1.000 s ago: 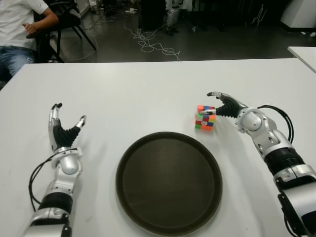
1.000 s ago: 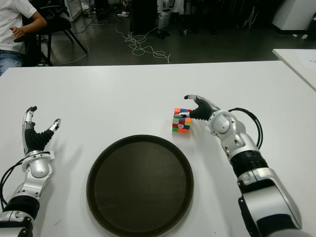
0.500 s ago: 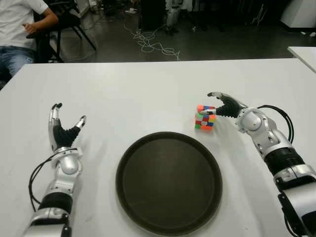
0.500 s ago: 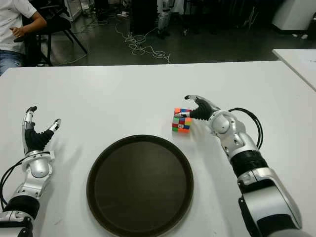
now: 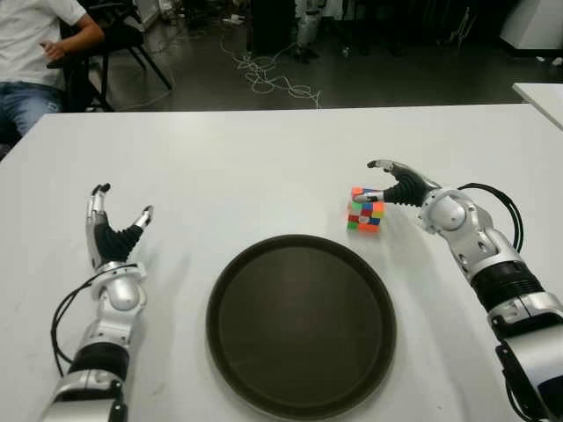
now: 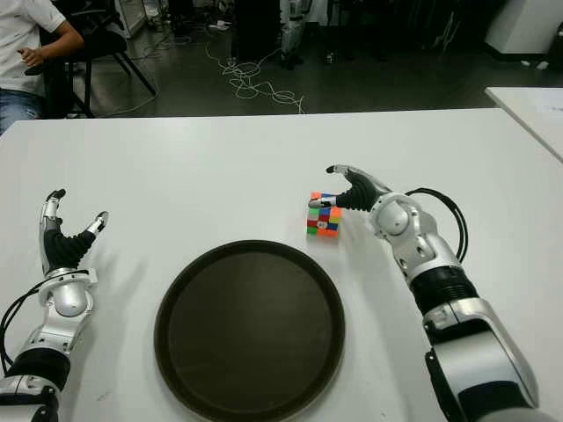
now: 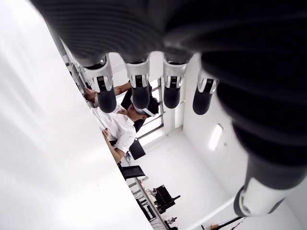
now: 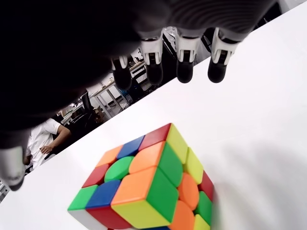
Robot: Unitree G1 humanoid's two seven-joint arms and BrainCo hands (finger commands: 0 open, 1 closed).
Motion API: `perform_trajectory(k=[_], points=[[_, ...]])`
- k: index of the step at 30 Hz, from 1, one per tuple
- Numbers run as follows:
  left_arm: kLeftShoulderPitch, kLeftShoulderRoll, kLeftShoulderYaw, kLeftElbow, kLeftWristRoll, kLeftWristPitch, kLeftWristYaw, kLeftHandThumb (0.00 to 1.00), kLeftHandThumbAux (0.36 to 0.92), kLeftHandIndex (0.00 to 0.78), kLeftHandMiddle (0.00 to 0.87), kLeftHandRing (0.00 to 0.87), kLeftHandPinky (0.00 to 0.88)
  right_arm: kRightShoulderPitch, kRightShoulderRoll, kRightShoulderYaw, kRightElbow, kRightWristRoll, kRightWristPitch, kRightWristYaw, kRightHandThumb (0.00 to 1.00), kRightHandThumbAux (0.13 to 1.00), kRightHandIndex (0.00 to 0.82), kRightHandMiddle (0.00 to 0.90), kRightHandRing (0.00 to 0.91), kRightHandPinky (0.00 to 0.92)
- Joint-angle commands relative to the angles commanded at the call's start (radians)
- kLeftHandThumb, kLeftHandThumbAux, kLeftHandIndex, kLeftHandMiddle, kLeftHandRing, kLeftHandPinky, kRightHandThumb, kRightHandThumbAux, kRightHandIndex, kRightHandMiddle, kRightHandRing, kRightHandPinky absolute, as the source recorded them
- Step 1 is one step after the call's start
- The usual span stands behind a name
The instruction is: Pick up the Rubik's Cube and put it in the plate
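1. A white table fills most of both eye views; its far edge runs across the top, with dark floor beyond.
2. A round dark plate lies on the table near the front edge, about in the middle.
3. A cube sits on the table just behind the plate's right rim, apart from it. Its faces are mixed in colour: orange, green, blue, red and yellow squares.
4. The plate holds nothing.
5. A black cable loops over the table surface at the right; whether it touches the top cannot be told.
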Motion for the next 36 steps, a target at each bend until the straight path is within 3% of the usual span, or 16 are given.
perform_trajectory(k=[10,15,23,36], points=[[-0.001,0.0,0.001,0.0,-0.007,-0.009,-0.009,0.0,0.633,0.019,0.038,0.022,0.045,-0.001,0.0,0.009,-0.007,-0.01,-0.041,-0.015,0.0,0.505,0.0,0.0,0.0,0.0],[0.0,0.0,-0.002,-0.001,-0.001,-0.008,-0.002,0.0,0.644,0.019,0.027,0.014,0.039,-0.005,0.0,0.014,-0.001,-0.014,-0.053,-0.014,0.0,0.514,0.0,0.0,0.0,0.0],[-0.003,-0.001,-0.003,-0.001,0.004,0.002,0.002,0.0,0.696,0.013,0.01,0.002,0.024,-0.041,0.033,0.037,0.068,-0.032,-0.081,-0.035,0.0,0.519,0.0,0.0,0.0,0.005],[-0.001,-0.002,-0.006,-0.004,0.012,0.006,0.01,0.0,0.675,0.014,0.015,0.0,0.016,-0.054,0.044,0.043,0.106,-0.034,-0.109,-0.044,0.0,0.525,0.0,0.0,0.0,0.006]])
